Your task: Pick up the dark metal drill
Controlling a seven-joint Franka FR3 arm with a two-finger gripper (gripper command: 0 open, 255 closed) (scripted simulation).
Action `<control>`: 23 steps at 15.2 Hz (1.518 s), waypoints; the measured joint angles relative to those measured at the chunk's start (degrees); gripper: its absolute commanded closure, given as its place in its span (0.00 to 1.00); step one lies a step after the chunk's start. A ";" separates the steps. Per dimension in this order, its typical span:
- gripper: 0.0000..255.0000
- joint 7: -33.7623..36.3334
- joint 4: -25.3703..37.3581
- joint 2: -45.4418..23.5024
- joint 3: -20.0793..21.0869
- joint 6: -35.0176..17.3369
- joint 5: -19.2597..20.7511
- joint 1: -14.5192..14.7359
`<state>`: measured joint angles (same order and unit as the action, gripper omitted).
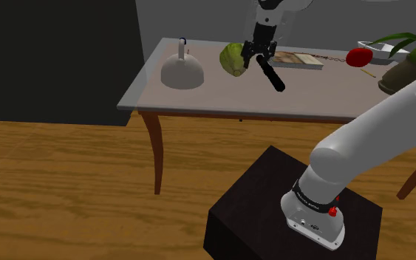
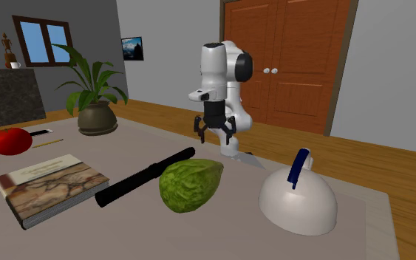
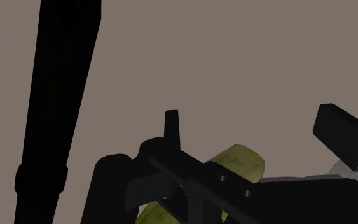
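You're looking at a room in a home: plank wood floor (image 1: pixel 66 192), panelled wooden double doors (image 2: pixel 291 66) at the second exterior view's upper right, window (image 2: pixel 42 37) and framed picture (image 2: pixel 132 48) upper left. A potted plant (image 2: pixel 97 117) stands on the curved-legged table (image 1: pixel 199 100).

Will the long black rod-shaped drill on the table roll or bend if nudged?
The long black rod-shaped drill looks round and lies flat, so it would probably roll. It is drawn straight with no sag, so likely stiff. The green lumpy object beside it might stop it on that side.
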<state>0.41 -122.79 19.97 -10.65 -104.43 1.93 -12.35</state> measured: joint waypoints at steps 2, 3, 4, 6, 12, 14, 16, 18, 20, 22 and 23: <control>0.00 -0.36 1.89 -3.09 -1.47 -0.83 -0.11 -0.94; 0.00 -0.89 2.76 -4.40 -2.42 -1.08 -0.10 -1.57; 0.00 -1.31 4.00 -5.96 -3.29 -1.22 -0.21 -2.13; 0.00 -2.21 6.39 -9.18 -5.01 -1.65 -0.58 -3.25; 0.00 -3.97 14.89 -18.67 -9.17 -1.19 -2.80 -6.45; 0.00 -4.58 17.71 -21.93 -10.39 -1.09 -3.82 -7.65; 0.00 -4.94 19.64 -24.25 -11.25 -0.98 -4.59 -8.62; 0.00 -5.23 19.38 -24.92 -11.53 -1.78 -4.85 -8.97; 0.00 -5.35 18.39 -25.41 -11.56 -3.19 -5.05 -9.04; 0.00 -5.45 17.40 -25.65 -11.56 -4.40 -5.16 -9.06; 0.00 -5.55 16.50 -25.75 -11.57 -5.39 -5.23 -9.09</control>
<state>-5.14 -106.29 -5.78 -22.21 -109.82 -3.31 -21.43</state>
